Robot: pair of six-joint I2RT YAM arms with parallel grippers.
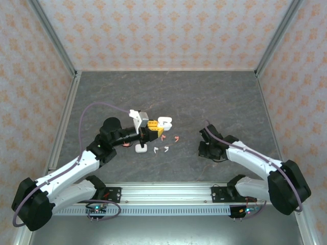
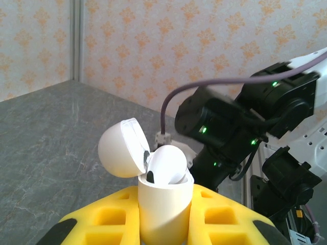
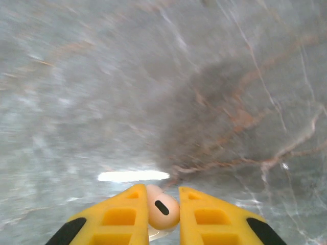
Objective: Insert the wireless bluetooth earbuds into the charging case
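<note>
- Left wrist view: the left gripper (image 2: 164,222) is clamped on a white charging case (image 2: 162,204). Its yellow fingers press both sides, and the case stands upright.
- The lid (image 2: 120,148) is hinged open to the left, and a seated earbud (image 2: 167,162) rests in the mouth of the case.
- Beyond the case, the right arm (image 2: 240,127) rises over the grey table (image 2: 51,132).
- Right wrist view: the right gripper (image 3: 163,199) pinches a white earbud (image 3: 163,210) between its yellow fingers, with grey table behind it.
- Top view: the held case is near the table's centre, and the right gripper is well to its right.
- Near the left gripper lie a second case (image 1: 141,149), a loose white earbud (image 1: 155,149) and another white bud (image 1: 166,149). A coral earbud (image 1: 162,137) and another coral bud (image 1: 177,138) lie there too, all apart from one another.
</note>
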